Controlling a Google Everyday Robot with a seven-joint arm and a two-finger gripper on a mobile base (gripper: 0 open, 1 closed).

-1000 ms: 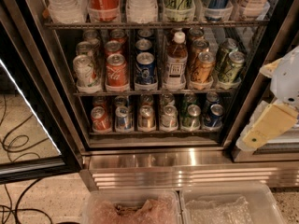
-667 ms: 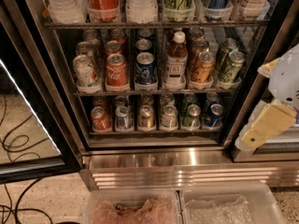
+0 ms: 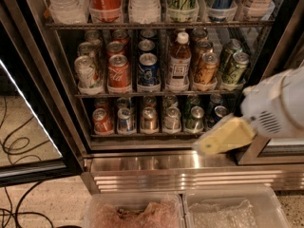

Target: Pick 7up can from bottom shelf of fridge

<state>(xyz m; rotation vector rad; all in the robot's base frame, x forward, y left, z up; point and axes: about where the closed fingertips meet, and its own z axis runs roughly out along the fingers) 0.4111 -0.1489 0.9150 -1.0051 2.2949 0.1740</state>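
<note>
The fridge stands open, with racks of drinks above a ribbed steel base. Its bottom shelf holds a row of short cans. The 7up can, pale silvery with a faint green tint, stands fourth from the left, between a copper can and a darker green can. My gripper, pale yellow on a white arm, reaches in from the right. It hangs in front of the shelf's right end, below and right of the 7up can and apart from it.
A red can and a blue-silver can stand at the shelf's left, and a blue can at its right. The rack above holds cans and a brown bottle. Two plastic bins sit on the floor below. Cables lie at the left.
My arm and gripper have moved left and a little down, from beside the right door frame to in front of the bottom shelf's right end. The cans have not moved.
</note>
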